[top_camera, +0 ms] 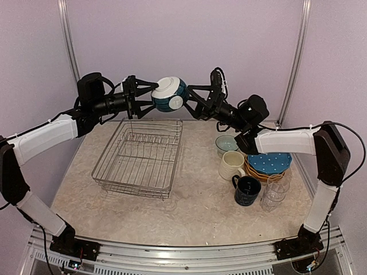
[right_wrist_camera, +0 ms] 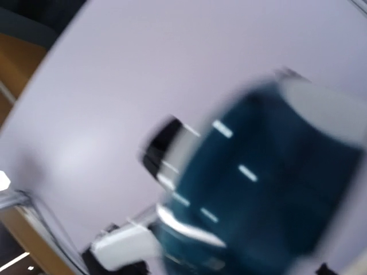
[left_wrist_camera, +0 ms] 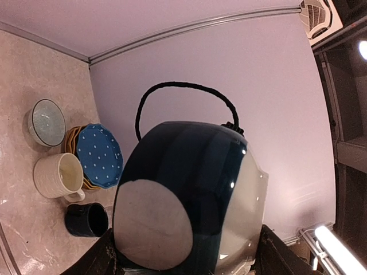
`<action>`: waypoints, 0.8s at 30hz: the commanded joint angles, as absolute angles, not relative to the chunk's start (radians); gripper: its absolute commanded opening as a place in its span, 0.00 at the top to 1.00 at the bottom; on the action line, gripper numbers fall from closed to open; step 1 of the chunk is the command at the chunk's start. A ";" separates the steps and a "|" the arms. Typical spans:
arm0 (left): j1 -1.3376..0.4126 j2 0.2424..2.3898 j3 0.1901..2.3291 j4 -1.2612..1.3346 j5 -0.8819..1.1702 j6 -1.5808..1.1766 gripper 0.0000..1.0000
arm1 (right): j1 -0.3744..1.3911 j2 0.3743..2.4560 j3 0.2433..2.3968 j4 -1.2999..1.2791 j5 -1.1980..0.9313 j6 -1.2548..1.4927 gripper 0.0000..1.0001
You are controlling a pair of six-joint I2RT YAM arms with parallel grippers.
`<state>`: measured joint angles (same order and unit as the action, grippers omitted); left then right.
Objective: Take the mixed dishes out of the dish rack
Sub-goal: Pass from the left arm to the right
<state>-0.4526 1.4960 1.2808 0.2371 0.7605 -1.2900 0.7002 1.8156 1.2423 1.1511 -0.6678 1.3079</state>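
Pale lilac walls close round a marbled table (top_camera: 200, 212). In the air by the far edge of the dish rack (top_camera: 140, 157), the left gripper (top_camera: 150, 96) has its fingers (left_wrist_camera: 92, 263) spread wide and pressed on both sides of the dark blue bowl (top_camera: 169, 94). The right gripper (top_camera: 190, 97) is at the bowl's right side; it does not grip yet. Its own camera gives only a blue blur; the rack shows from above alone.

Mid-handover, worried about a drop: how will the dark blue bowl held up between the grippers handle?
Bright glare on the dark blue bowl suggests a slippery glaze. Its rounded sides could pivot in a grip or roll. It looks ceramic, high above the table, so a fall would likely chip it.
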 commanded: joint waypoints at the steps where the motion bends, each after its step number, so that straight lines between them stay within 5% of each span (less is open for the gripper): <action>1: -0.468 1.507 1.256 0.464 0.811 -1.397 0.68 | 0.722 1.838 1.298 1.303 -0.643 1.377 0.07; 12: -0.491 1.542 1.215 0.639 0.824 -1.500 0.68 | 0.752 1.942 1.388 1.499 -0.600 1.575 0.50; 18: -0.492 1.567 1.156 0.756 0.822 -1.589 0.69 | 0.764 1.974 1.429 1.529 -0.594 1.622 0.99; 24: -0.490 1.554 1.095 0.725 0.814 -1.553 0.62 | 0.766 1.984 1.448 1.550 -0.591 1.625 1.00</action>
